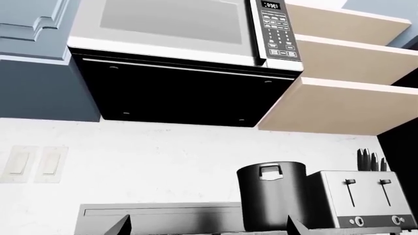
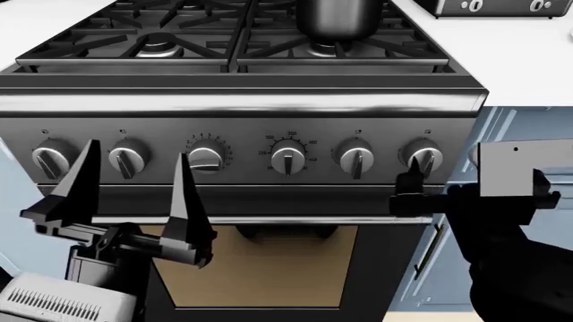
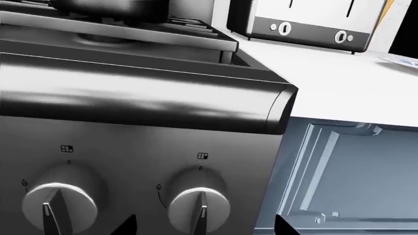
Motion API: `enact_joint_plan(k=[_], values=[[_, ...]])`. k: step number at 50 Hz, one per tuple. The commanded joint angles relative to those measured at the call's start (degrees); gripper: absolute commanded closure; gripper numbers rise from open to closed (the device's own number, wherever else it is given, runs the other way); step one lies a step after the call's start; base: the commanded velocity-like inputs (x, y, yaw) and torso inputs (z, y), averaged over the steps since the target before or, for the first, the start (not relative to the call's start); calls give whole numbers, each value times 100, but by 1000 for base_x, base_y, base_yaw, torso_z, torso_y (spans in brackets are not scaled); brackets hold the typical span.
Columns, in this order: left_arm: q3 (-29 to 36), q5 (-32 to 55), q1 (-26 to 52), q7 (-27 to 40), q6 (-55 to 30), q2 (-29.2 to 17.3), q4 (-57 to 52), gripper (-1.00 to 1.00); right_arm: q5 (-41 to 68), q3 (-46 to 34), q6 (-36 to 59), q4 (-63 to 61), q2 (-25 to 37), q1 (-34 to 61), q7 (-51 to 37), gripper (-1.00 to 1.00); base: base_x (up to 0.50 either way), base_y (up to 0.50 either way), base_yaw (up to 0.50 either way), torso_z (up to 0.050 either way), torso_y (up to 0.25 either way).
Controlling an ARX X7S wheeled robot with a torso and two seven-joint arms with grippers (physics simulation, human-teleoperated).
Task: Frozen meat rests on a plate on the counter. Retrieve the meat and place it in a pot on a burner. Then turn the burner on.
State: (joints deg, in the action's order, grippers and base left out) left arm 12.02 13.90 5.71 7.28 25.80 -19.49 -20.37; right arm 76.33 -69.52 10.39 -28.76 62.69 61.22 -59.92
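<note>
You face the stove, its 6 knobs in a row, with the pot on the back right burner and the toaster on the counter beside it. Your left gripper stands wide open below the left knobs. Your right gripper sits near the rightmost knob; you cannot tell its spread, and the meat is nowhere visible.

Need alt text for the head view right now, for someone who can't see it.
Both open grippers hang in front of the stove's knob row: the left gripper low by the left knobs, the right gripper at the rightmost knob. The pot sits on a rear burner.
</note>
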Motion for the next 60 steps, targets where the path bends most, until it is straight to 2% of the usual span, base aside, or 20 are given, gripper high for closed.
enact_joint_plan(k=[1,60], values=[[19,-10,28,7,15,-4,85,-100,-122,2,-118,386,-137,-65,272,-100,0,0,0,0,0],[83,5,79,113,-35,-72,125,-100,-246,43,-586,2113,-962,-347,1484,-100,0,0,0,0,0]])
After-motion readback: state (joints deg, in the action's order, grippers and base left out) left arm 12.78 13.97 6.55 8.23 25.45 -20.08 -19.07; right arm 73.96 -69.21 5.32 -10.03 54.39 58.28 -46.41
